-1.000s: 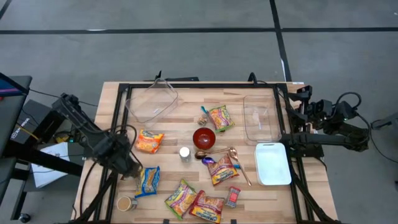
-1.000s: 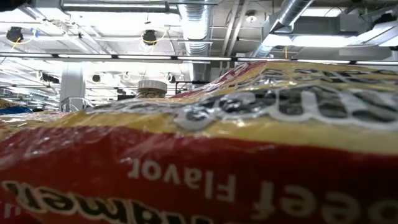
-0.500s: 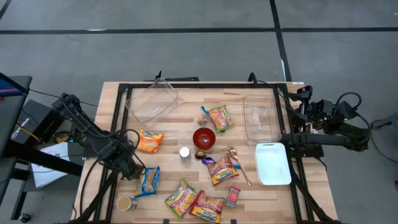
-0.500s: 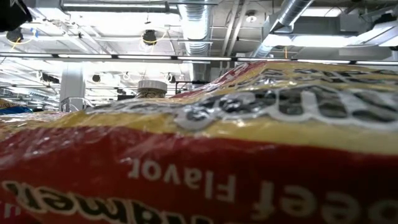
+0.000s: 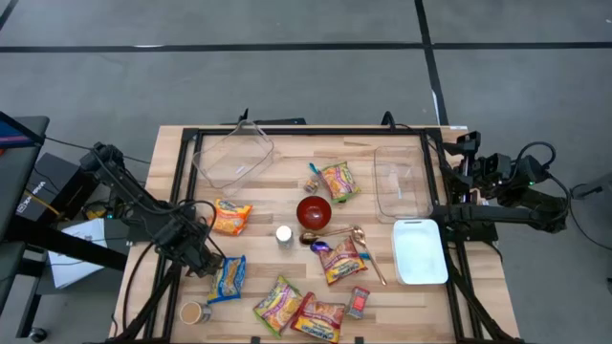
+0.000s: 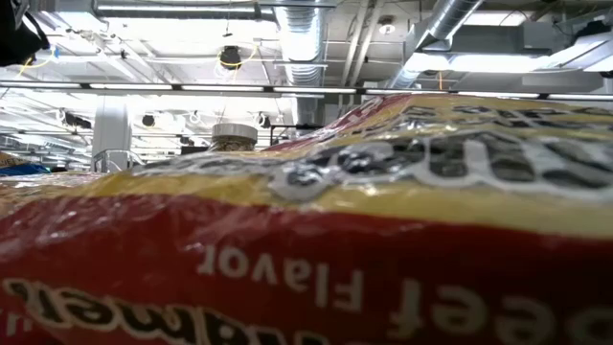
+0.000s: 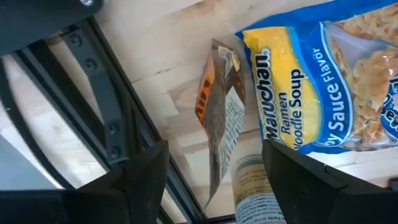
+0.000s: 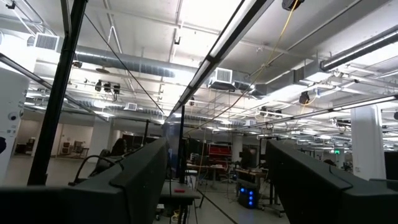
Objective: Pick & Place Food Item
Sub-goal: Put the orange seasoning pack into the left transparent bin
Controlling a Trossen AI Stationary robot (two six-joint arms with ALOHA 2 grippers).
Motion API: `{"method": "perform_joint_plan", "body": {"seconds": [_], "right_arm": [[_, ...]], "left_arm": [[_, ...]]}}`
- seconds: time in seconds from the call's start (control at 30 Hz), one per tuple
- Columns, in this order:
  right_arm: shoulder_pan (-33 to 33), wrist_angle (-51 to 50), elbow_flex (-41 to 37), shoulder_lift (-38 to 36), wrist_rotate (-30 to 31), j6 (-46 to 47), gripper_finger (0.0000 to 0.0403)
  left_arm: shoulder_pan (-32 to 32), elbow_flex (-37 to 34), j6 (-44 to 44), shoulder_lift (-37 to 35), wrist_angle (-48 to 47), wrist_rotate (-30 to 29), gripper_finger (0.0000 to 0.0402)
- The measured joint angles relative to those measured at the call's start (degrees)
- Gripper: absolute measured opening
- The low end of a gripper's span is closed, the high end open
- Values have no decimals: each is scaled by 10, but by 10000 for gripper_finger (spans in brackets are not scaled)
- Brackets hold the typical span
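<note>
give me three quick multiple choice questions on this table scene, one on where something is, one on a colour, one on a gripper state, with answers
1. Where is the left gripper?
A. over the white tray
B. by the blue ramen packet at the table's left front
C. inside the clear container

2. What colour is the bowl near the table's middle?
A. red
B. green
C. white

3. How do the left gripper's fingers stand?
A. shut on the bowl
B. shut on a spoon
C. open, holding nothing

Answers: 1 B, the high view shows it next to the blue ramen packet. 2 A, the bowl reads red from above. 3 C, the left wrist view shows the fingers apart with the packet lying beyond them, ungripped.
</note>
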Motion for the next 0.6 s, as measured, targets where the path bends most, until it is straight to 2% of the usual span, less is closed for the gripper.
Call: {"method": "perform_joint_plan", "body": {"seconds": [0.17, 0.27, 0.4, 0.6], "right_arm": [[0, 0, 0, 0, 0, 0, 265], [0, 0, 0, 0, 0, 0, 265], [0, 0, 0, 0, 0, 0, 265], [0, 0, 0, 0, 0, 0, 265]], "left_arm": [[3, -4, 14, 0, 4, -6, 250], [7, -4, 15, 0, 4, -13, 236], [7, -4, 15, 0, 1, -28, 183], [7, -4, 15, -3, -3, -27, 73]]}}
